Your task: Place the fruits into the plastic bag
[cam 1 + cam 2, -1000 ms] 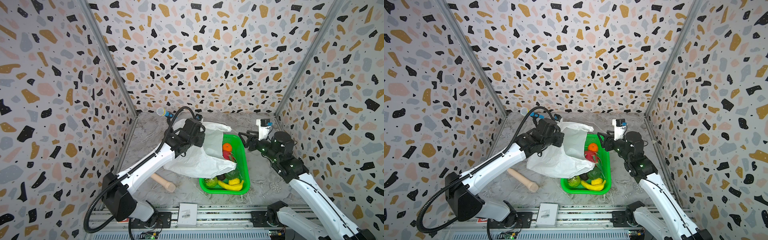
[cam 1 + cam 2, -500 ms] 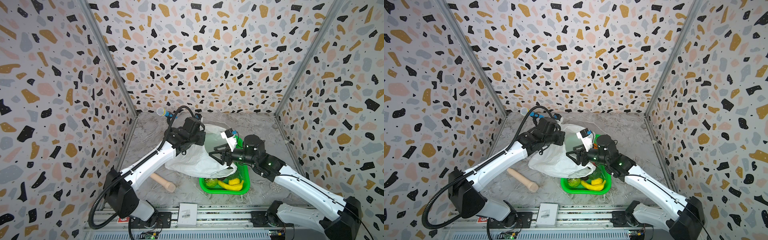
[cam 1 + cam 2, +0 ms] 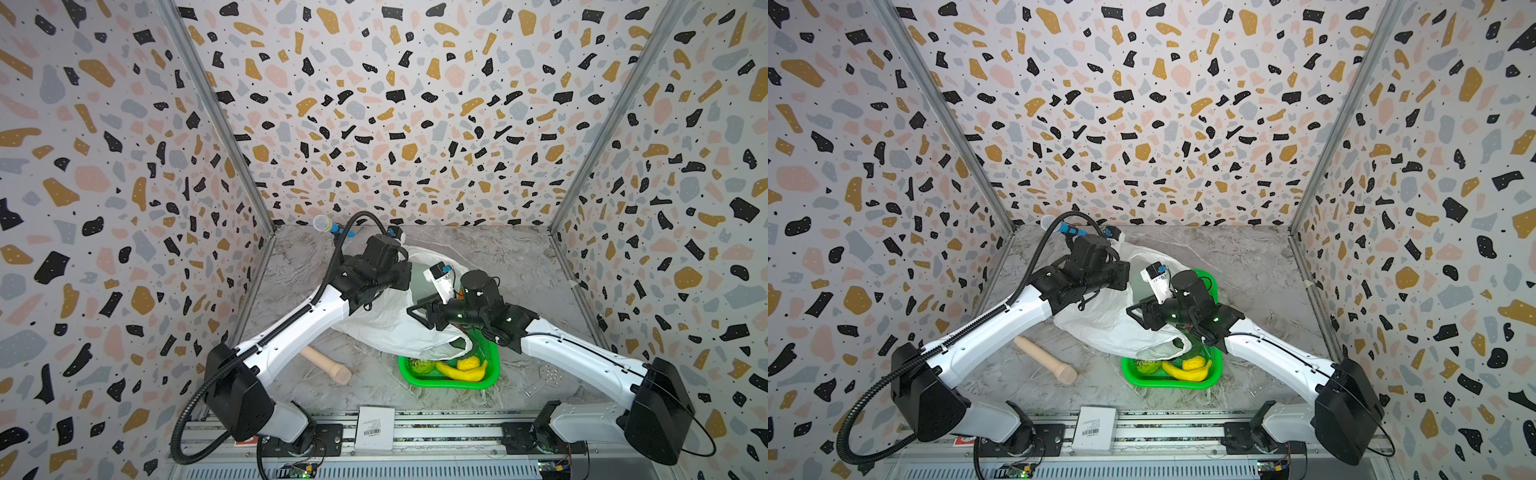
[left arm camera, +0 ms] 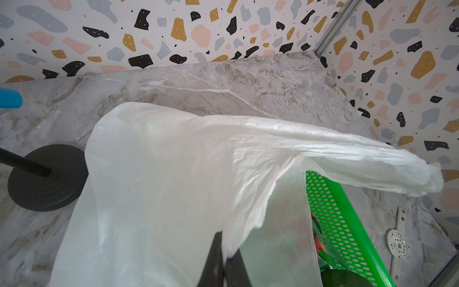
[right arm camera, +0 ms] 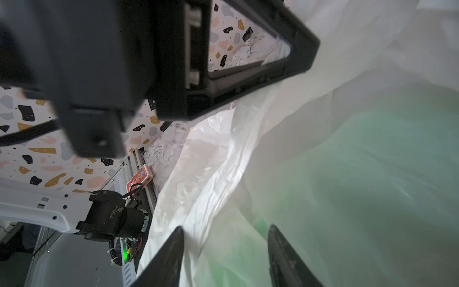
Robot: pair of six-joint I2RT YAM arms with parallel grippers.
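**Top views**
- Plastic bag (image 3: 382, 328): thin white translucent film, crinkled. It is draped from mid-table over the far part of the mesh basket (image 3: 451, 383), with one loop handle lying over the basket.
- Left gripper (image 3: 409, 276): at the bag's raised upper edge.
- Right gripper (image 3: 417, 311): black triangular fingers over the bag's middle.
- Basket: bright green perforated plastic, rectangular with rounded corners. In both top views it holds a bumpy green fruit (image 3: 1148, 366), a smooth curved banana (image 3: 1183, 372) and a small yellow piece (image 3: 467, 361).
- Wooden cylinder (image 3: 328, 365): beige, smooth, with a flared end. It lies on the grey marble-patterned table (image 3: 519, 266) beside the bag.

**Left wrist view**
- Left gripper (image 4: 227, 257): jaws closed together, pinching the bag's (image 4: 173, 174) rim. The film is lifted like a tent.
- Basket wall (image 4: 332, 211): a grid of small holes.
- Dragon fruit (image 4: 316, 239): red with green scales, lying against that wall.

**Right wrist view**
- Right gripper (image 5: 226, 256): two dark tapered fingers standing apart. A crumpled fold of the bag (image 5: 347, 174) lies between them, and nothing is clamped.
- Green shows dimly through the film.
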